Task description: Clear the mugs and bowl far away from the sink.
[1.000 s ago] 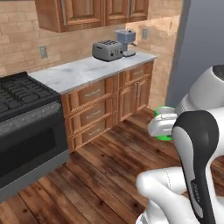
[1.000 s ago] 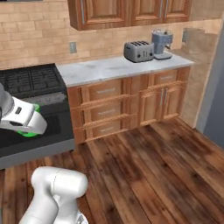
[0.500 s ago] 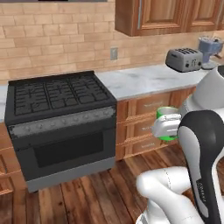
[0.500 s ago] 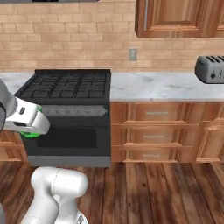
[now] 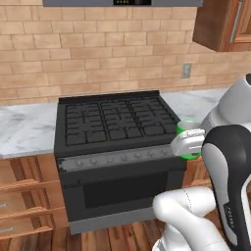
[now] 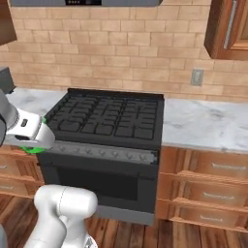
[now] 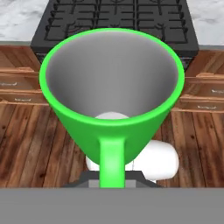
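Left base view: stove (image 5: 117, 122) now sits square ahead of you, with grey marble worktop (image 5: 24, 130) to its left and a strip of the same stone to its right under the wall outlet (image 5: 186, 70). A second ago this camera showed the worktop end with a toaster and coffee machine; both are gone from frame, so read that as the base having driven and turned, not as things moving. The green mug (image 5: 188, 140) rides at the right, level with the stove front, half hidden behind the white hand (image 5: 188, 143).

Right base view: same stove, worktop (image 6: 208, 126) running off to the right above wooden drawers (image 6: 213, 169). The hand (image 6: 33, 138) is at the left edge, with a sliver of the mug (image 6: 33, 149) showing beneath it.

Hand view: mug (image 7: 111, 94) seen from above, empty, handle toward the camera. The fingers are nearly closed and pinch that handle. Beyond the rim lie the stove grates (image 7: 118, 15) and the wooden floor (image 7: 30, 144).

Judgement: the mug is in carry, clear of every surface and not yet set down. The worktop beside the stove looks like a candidate drop spot, provided the sink is well off from here.
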Available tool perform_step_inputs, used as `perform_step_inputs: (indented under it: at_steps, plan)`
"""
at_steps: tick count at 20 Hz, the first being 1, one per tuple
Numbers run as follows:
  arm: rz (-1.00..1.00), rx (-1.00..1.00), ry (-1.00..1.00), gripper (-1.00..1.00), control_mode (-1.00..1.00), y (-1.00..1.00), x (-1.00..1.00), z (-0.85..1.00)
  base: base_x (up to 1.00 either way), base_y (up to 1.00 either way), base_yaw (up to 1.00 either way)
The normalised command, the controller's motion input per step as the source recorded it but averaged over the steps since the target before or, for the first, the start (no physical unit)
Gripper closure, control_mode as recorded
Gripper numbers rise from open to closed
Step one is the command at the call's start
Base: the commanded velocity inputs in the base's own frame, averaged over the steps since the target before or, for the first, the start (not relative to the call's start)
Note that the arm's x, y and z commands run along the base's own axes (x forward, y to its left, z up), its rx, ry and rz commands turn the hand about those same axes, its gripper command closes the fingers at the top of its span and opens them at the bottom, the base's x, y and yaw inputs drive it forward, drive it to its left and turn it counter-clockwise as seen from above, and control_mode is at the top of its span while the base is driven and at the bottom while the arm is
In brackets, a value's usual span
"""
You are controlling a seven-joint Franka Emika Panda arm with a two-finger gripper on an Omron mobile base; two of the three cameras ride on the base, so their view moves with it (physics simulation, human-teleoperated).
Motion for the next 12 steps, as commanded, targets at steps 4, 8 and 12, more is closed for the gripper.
perform_step_inputs:
  at_steps: [4,8,12]
  plan:
    - [0.0,0.0,0.0,1.0,1.0,0.0,0.0,0.0,1.0,0.19,0.18]
    - [0.0,0.0,0.0,1.0,1.0,0.0,0.0,0.0,0.95,0.88,0.12]
    - [0.0,0.0,0.0,1.0,1.0,0.0,0.0,0.0,0.62,1.0,0.09]
